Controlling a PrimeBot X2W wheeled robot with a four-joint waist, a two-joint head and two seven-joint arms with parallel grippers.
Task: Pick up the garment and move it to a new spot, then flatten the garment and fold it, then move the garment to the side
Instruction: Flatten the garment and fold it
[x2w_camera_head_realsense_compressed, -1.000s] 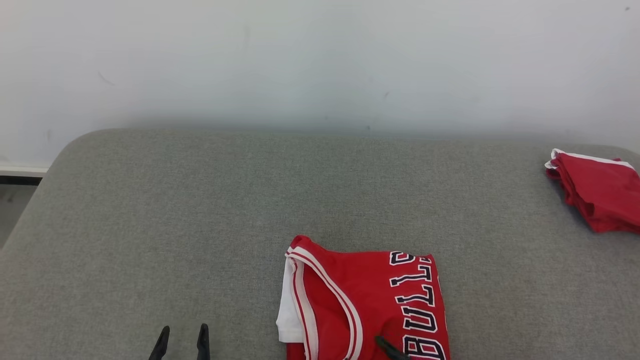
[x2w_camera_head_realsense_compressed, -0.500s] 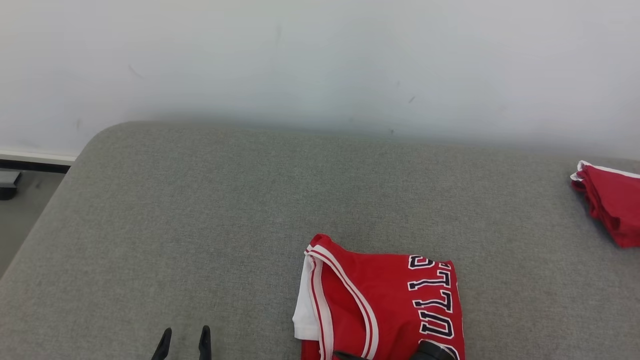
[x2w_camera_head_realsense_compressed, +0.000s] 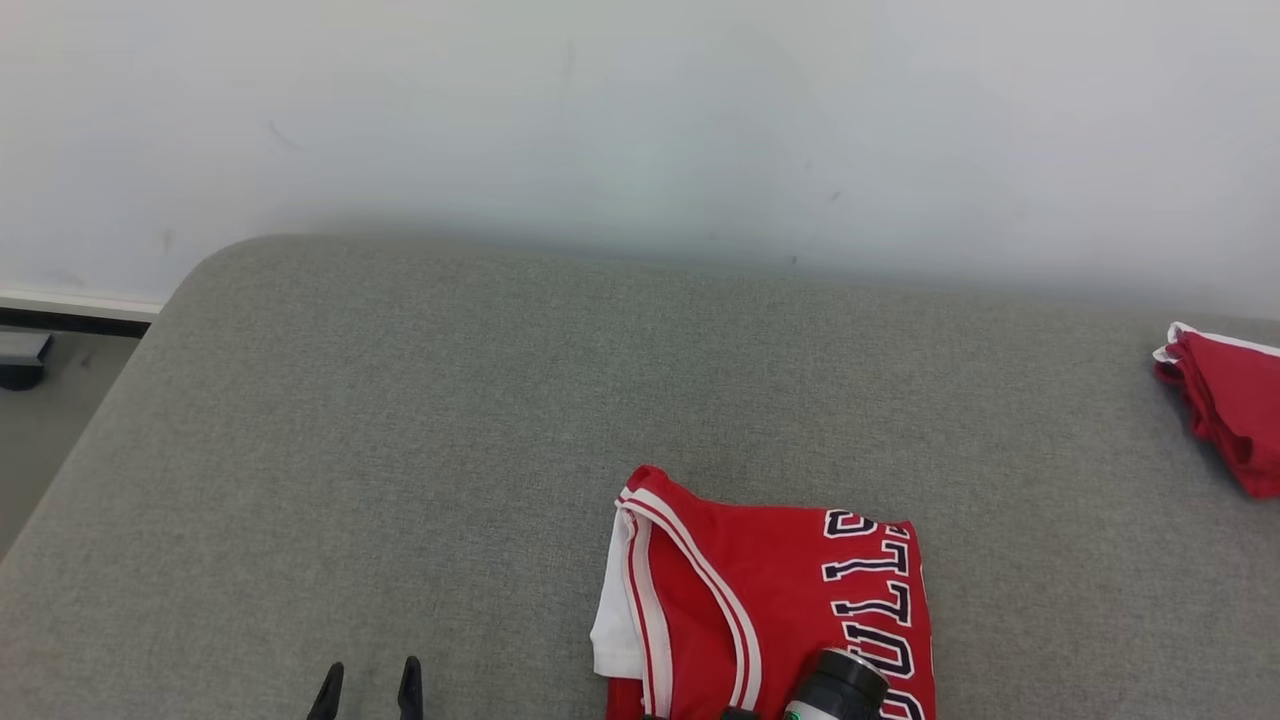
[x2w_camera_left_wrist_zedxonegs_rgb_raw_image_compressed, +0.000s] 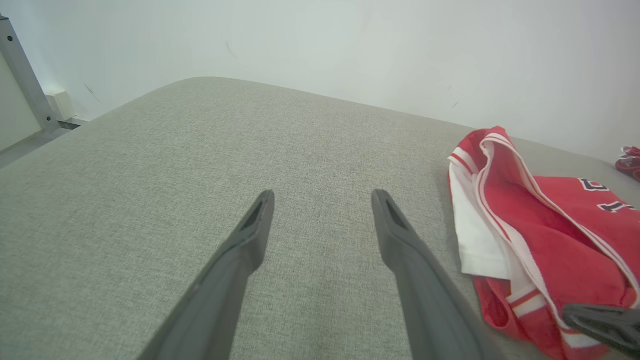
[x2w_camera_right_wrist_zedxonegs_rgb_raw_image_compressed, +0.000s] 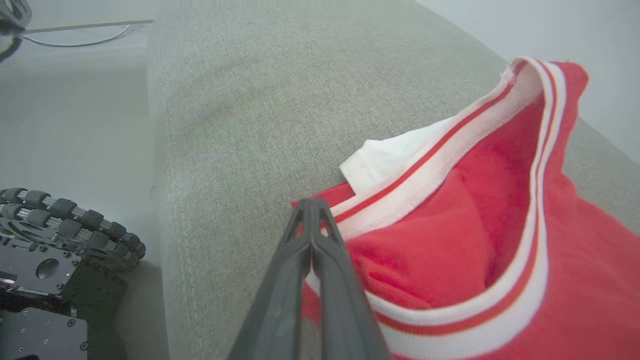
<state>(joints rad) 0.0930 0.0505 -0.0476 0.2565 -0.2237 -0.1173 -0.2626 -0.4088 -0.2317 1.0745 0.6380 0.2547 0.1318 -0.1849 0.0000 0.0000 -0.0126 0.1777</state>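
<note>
Nearest to me, the right end effector (x2w_camera_right_wrist_zedxonegs_rgb_raw_image_compressed: 311, 205) was closed, its two fingers pressed together with the tips at the near corner of the red Bulls jersey (x2w_camera_right_wrist_zedxonegs_rgb_raw_image_compressed: 450, 235). I could not see cloth between the fingers, so I could not confirm that the edge was really caught. The left end effector (x2w_camera_left_wrist_zedxonegs_rgb_raw_image_compressed: 323, 197) hung open over bare fabric to the left of the jersey, touching nothing.

The jersey looked already folded, so I judged that the last step was in hand: taking it to the side. The next move called for a low lift or slide with a sure pinch through all layers; a hold on one corner only could let the fold fall open.

The jersey lay at the near edge of the grey upholstered surface (x2w_camera_head_realsense_compressed: 420, 430), a compact packet with the white-and-red trimmed armhole and a white inner layer on its left and the dark letters along its right. Farther away, at the far right, lay a folded red garment pile (x2w_camera_head_realsense_compressed: 1225, 420), well apart, perhaps the goal. Behind was the pale wall (x2w_camera_head_realsense_compressed: 640, 120).
</note>
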